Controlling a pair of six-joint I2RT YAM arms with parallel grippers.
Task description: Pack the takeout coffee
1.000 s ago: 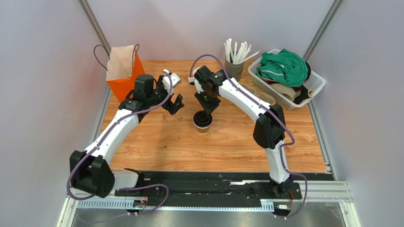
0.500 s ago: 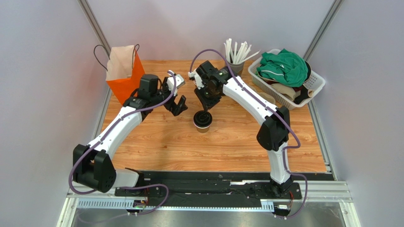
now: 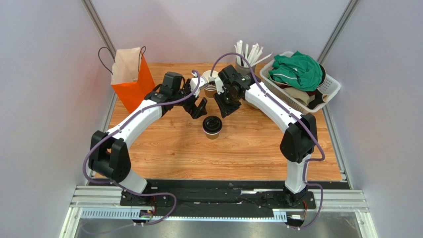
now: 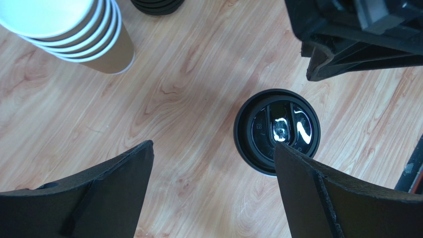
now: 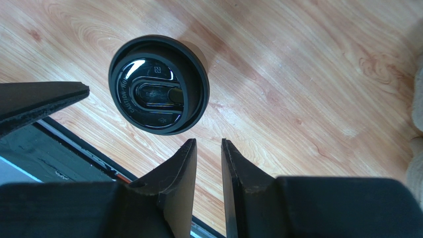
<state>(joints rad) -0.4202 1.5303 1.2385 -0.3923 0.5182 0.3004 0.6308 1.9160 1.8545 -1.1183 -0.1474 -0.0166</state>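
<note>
The takeout coffee [image 3: 212, 126] stands upright mid-table, a tan cup under a black lid [image 4: 277, 130] [image 5: 159, 82]. My left gripper [image 3: 199, 107] hangs just behind and left of it, wide open; in the left wrist view [image 4: 213, 145] the lid lies near its right finger, and nothing is between the jaws. Behind and right of the cup, my right gripper [image 3: 227, 106] [image 5: 208, 142] has only a narrow gap between its jaws and holds nothing. The orange bag [image 3: 131, 74] stands open at the back left.
A stack of lidless paper cups [image 3: 210, 84] [image 4: 74, 34] and a stack of black lids [image 4: 156, 5] stand behind the grippers. At the back right are a cup of straws [image 3: 246, 59] and a white basket [image 3: 330, 89] of clothes.
My right gripper has risen a little and moved away from the coffee's lid, its jaws a little wider. The left arm has swung right, closer to the cup. The cup has stayed put.
</note>
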